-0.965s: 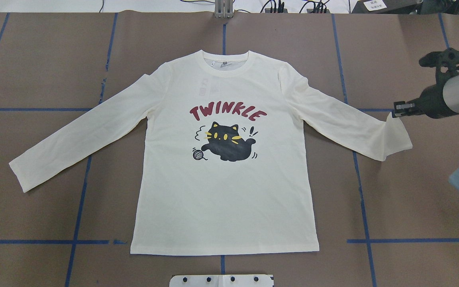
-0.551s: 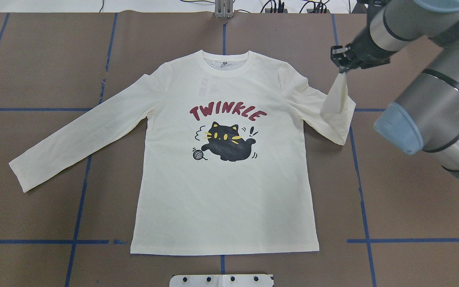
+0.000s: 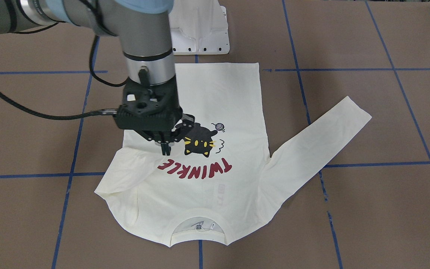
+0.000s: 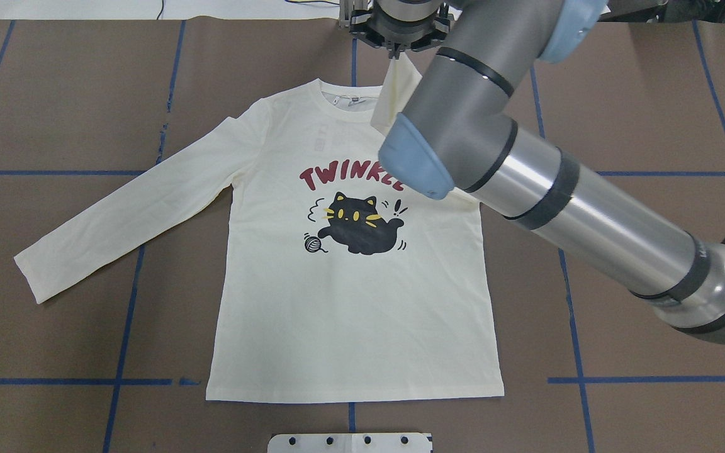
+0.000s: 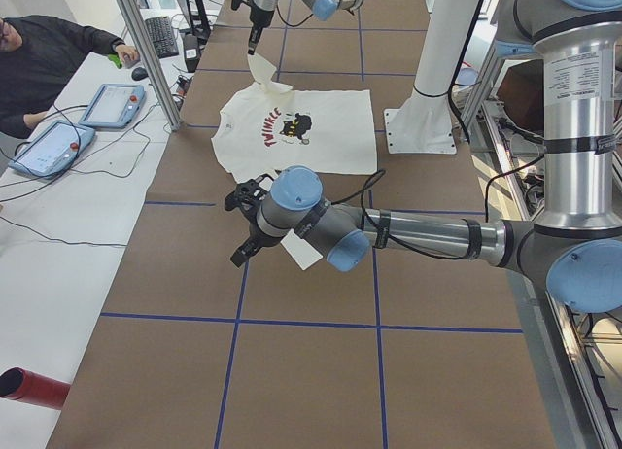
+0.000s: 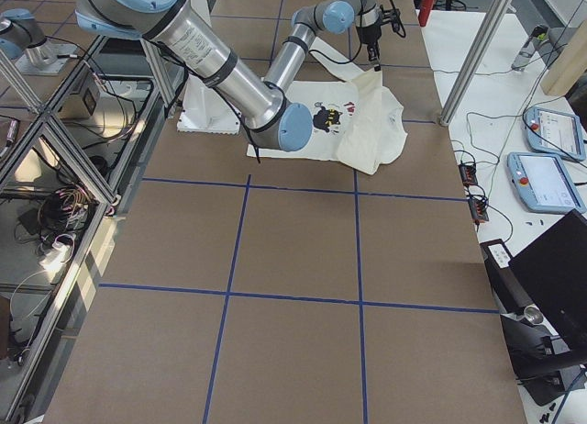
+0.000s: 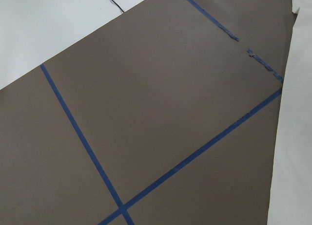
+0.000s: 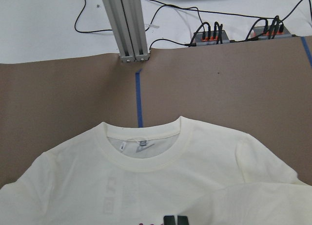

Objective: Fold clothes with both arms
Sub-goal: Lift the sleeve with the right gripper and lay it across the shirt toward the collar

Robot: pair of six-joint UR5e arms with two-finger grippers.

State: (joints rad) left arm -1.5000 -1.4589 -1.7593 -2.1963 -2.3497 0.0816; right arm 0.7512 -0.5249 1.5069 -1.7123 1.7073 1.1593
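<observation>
The cream long-sleeved T-shirt (image 4: 350, 314) lies flat, cat print and red "TWINKLE" up. My right gripper (image 4: 395, 55) is shut on the cuff of the shirt's left sleeve (image 4: 394, 94) and holds it lifted above the collar area. In the front-facing view this gripper (image 3: 165, 150) hangs over the chest with the sleeve (image 3: 125, 168) folded inward. The other sleeve (image 4: 117, 214) lies stretched out flat. My left gripper (image 5: 241, 247) shows only in the exterior left view, hovering near that sleeve's cuff (image 5: 306, 253); it is open.
The white pedestal base (image 3: 200, 26) stands at the shirt's hem side. An aluminium post (image 8: 124, 25) and cables sit beyond the collar. An operator (image 5: 49, 51) sits at a side table with tablets. Blue tape lines cross the brown table (image 4: 54, 94).
My right gripper has closed on the left sleeve's cuff, lifted it and carried it leftward over the shirt toward the collar. The right arm now reaches across the shirt's left side.
</observation>
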